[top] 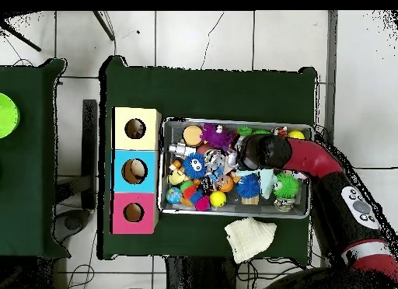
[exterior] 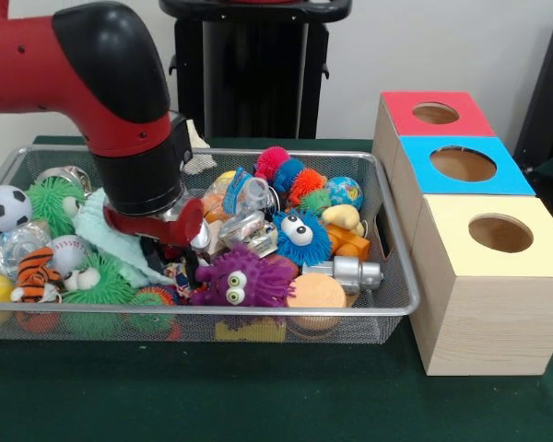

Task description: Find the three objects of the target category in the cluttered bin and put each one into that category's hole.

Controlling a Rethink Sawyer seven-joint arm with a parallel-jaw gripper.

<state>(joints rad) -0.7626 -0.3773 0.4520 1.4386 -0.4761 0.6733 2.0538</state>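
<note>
The red and black arm's gripper [exterior: 166,244] dips into the wire mesh bin [exterior: 387,276] at left of frame, beside a purple fuzzy googly-eyed toy [exterior: 240,279]; whether it grips anything cannot be told.

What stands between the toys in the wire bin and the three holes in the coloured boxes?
The wire bin's side wall stands between the toys and the boxes, so a toy must be lifted over it. The red hole, blue hole and yellow hole are open on top; nothing visible covers them.
</note>
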